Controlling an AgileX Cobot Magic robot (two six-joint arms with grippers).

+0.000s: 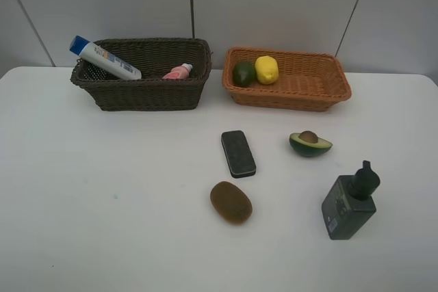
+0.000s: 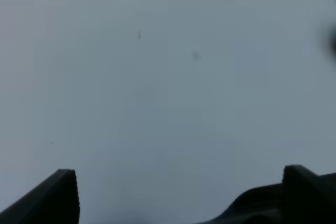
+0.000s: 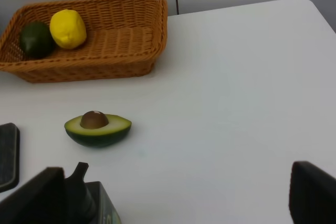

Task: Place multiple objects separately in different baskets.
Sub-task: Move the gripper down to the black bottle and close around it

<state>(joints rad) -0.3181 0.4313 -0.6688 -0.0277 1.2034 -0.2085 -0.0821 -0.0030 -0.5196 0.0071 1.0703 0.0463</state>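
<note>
Exterior high view: near the far edge of the white desk [image 1: 102,189] my two targets stand side by side without touching. The dark brown woven wicker basket [image 1: 140,92] is on the left and the orange-tan woven wicker basket [image 1: 294,98] on the right.

A white plastic bottle with a blue cap [image 1: 106,59] leans over the dark basket's left rim. It has print on its side that I cannot read. A small pink bottle [image 1: 178,72] lies inside by the right wall. In the tan basket's left end, a round dark green fruit [image 1: 243,73] touches a yellow lemon [image 1: 267,70].

Four things lie loose on the desk. A flat black rectangular block [image 1: 238,153] is near the middle, with a halved avocado [image 1: 310,143], pit up, to its right. A fuzzy brown kiwi [image 1: 230,202] sits nearer the front edge. A dark grey square pump bottle [image 1: 350,203] stands upright toward the front right corner; its small label is too fine to read.

My left tool [image 2: 181,190] is spread wide over bare desk, holding nothing. My right tool [image 3: 176,195] is also spread wide and empty. The pump bottle's top is just beside one of its fingers [image 3: 42,195].
</note>
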